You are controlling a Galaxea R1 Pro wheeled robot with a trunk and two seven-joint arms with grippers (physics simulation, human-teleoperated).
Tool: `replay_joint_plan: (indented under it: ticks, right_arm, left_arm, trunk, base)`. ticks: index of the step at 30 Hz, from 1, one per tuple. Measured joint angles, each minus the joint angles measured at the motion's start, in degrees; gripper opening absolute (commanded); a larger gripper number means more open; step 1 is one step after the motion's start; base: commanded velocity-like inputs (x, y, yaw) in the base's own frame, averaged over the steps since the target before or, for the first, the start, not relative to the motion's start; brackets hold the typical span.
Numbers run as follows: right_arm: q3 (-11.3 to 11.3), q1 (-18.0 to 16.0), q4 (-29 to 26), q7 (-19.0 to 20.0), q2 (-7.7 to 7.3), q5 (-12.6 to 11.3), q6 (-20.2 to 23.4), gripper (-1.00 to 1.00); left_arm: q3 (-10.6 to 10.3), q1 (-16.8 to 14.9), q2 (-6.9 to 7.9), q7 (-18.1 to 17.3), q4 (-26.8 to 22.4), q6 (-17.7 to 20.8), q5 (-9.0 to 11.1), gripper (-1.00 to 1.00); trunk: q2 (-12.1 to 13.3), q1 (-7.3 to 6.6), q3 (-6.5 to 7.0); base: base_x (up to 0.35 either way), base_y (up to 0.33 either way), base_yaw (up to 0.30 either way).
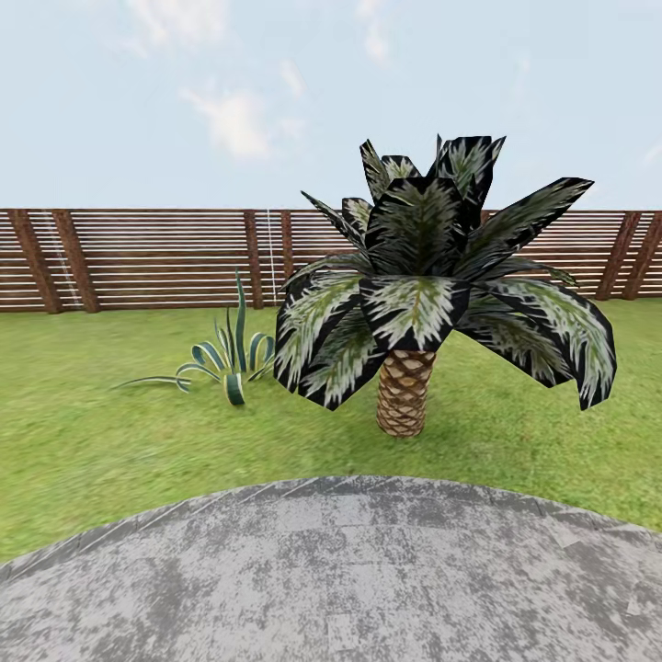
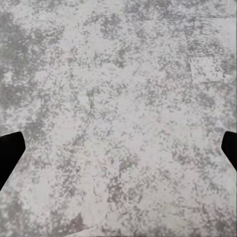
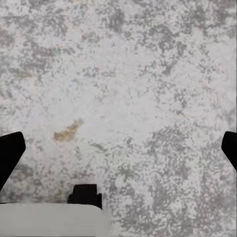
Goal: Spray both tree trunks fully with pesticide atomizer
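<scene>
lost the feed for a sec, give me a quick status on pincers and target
Both pincers open over grey paving, left pincer, right pincer, nothing held. No atomizer or tall trees sighted. Ahead: short palm, striped spiky plant, fence.

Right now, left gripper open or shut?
Open. The left gripper has its fingertips at opposite frame edges, only grey paving between them.

Counted items: one short scaly-trunked palm, one striped agave plant, one slatted wooden fence, one grey paved area, one lawn.
</scene>
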Motion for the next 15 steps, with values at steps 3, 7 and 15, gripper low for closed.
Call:
replay_joint_plan:
  ticks: [3,7,15]
  right_arm:
    - [0.01,-1.51,-6.63,0.00,0.22,-0.19,-6.56,1.00]
    - [0.04,-4.22,-6.13,0.08,0.47,-0.20,-8.15,1.00]
    - [0.29,-5.09,-5.11,0.41,0.48,-0.08,-8.64,1.00]
  left_arm:
    - [0.02,-2.94,0.33,-0.05,-0.31,-0.15,0.00,1.00]
    - [0.14,-2.88,1.40,-0.39,-0.33,-0.20,0.05,1.00]
    - [0.01,-2.47,2.46,-0.70,-0.08,-0.72,0.04,1.00]
  trunk:
    - [0.00,0.00,-0.01]
    - [0.00,0.00,-0.02]
    - [0.00,0.00,-0.02]
  base:
    - [0.000,0.000,0.000]
    - [0.000,0.000,0.000]
    - [0.000,0.000,0.000]
